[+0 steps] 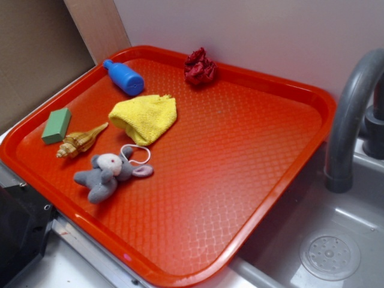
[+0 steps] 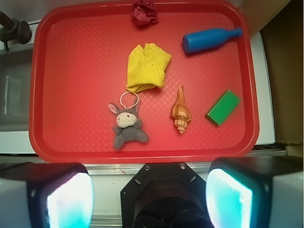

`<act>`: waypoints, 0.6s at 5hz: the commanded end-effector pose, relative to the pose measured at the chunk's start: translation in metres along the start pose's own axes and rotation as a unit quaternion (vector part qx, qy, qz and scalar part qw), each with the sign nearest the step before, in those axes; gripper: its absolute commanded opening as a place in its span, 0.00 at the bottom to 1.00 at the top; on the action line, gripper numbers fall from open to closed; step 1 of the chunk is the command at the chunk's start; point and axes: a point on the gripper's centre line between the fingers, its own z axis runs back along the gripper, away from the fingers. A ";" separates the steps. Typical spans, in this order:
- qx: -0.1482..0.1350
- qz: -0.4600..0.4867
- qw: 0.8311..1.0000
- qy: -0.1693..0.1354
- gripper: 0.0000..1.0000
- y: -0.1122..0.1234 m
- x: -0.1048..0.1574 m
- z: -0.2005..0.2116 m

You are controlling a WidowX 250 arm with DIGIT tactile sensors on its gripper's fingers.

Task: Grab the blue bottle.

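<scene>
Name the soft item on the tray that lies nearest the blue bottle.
The yellow knitted cloth; the crumpled red cloth and grey plush mouse lie farther from the blue bottle.

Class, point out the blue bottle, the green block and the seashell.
blue bottle [image 2: 205, 41], wrist view, middle of its body.
green block [image 2: 223, 108], wrist view, top face.
seashell [image 2: 181, 112], wrist view, widest whorl.

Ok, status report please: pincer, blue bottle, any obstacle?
Pincer open, empty, above tray edge. Blue bottle lying flat, far corner. Nothing blocking it.
</scene>
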 end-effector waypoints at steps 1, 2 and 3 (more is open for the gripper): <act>0.000 0.000 1.000 0.000 1.00 0.000 0.000 0.000; 0.022 0.053 0.998 -0.017 1.00 -0.004 0.030 -0.015; 0.073 0.155 0.981 -0.087 1.00 0.011 0.058 -0.032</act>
